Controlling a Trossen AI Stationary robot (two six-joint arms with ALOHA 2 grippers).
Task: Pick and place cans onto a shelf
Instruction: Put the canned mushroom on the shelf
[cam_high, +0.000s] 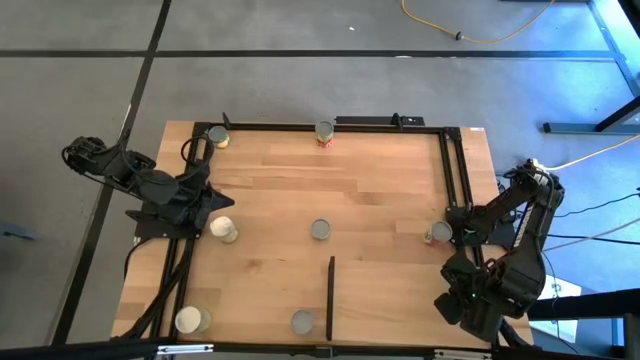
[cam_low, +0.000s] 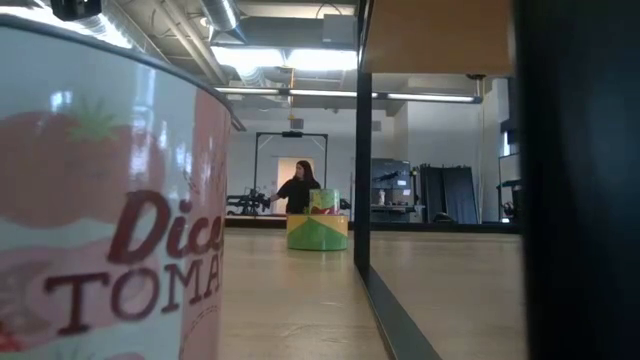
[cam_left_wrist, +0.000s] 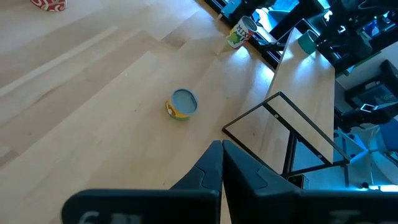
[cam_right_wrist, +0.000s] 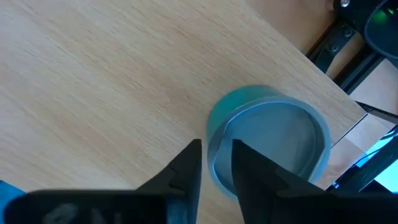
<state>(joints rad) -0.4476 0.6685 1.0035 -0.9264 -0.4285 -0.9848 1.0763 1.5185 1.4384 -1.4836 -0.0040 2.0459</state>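
Several cans stand upright on the wooden tabletop (cam_high: 380, 190). One is by the right edge (cam_high: 437, 233), one in the middle (cam_high: 320, 229), and a cream-topped one at the left (cam_high: 224, 229). My right gripper (cam_high: 458, 233) is on the near side of the right-edge can. In the right wrist view its fingers (cam_right_wrist: 216, 149) stand a narrow gap apart over the near rim of another can, a teal one. My left gripper (cam_high: 213, 205) is shut and empty (cam_left_wrist: 222, 149) by the cream-topped can. The shelf's black strip (cam_high: 330, 297) shows at the near middle. My right gripper's fingertips (cam_right_wrist: 194, 152) stand over the teal can's near rim (cam_right_wrist: 214, 134), pointing almost straight down. I cannot tell whether they touch it. The can stands upright on the table.
More cans stand at the far left (cam_high: 217, 136), far middle (cam_high: 324, 132), near left (cam_high: 190, 320) and near middle (cam_high: 302, 321). A tomato can (cam_low: 110, 200) fills the low view's left. The shelf's upright (cam_low: 362, 150) rises beside it. A person (cam_low: 298, 190) stands far behind.
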